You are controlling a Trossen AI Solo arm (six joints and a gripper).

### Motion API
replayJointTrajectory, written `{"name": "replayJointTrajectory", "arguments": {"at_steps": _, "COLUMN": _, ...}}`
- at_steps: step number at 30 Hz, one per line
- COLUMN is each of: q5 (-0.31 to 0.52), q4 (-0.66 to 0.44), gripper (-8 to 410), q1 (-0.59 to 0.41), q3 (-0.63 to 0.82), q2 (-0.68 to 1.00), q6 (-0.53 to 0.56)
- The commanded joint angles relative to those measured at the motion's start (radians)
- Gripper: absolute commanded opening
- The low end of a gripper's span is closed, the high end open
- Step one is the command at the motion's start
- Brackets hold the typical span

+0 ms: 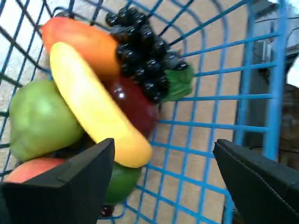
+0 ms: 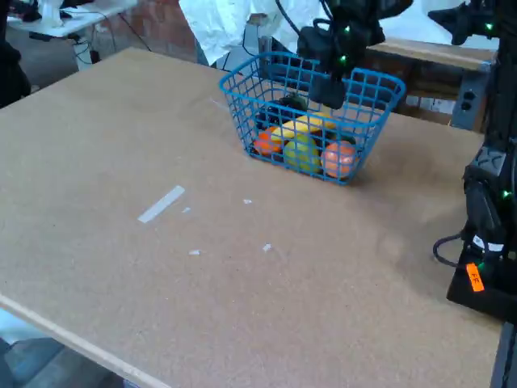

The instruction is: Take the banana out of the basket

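On the desk the basket holds the banana atop the fruit at its left in the wrist view, the spread claw just above its near end; likely light, stiff and slick, best gripped mid-body.

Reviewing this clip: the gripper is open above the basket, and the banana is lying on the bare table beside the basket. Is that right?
Not quite. The banana is inside the basket, resting on top of the other fruit, not on the table; the wrist view shows it plainly. The rest holds: the gripper is open above the basket, its fingers apart and holding nothing.
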Motion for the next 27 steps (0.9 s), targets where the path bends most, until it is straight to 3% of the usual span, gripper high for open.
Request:
{"name": "replayJointTrajectory", "arguments": {"at_steps": 1, "q5": -0.007, "q4": 0.002, "gripper": 294, "q1": 0.001, "q3": 0.000, "q2": 0.050, "q6": -0.007}}
{"name": "replayJointTrajectory", "arguments": {"at_steps": 17, "q5": -0.008, "q4": 0.069, "gripper": 294, "q1": 0.002, "q3": 0.000, "q2": 0.191, "q6": 0.003}}
{"name": "replayJointTrajectory", "arguments": {"at_steps": 27, "q5": -0.122, "q4": 0.093, "gripper": 279, "q1": 0.002, "q3": 0.000, "q2": 0.191, "q6": 0.049}}
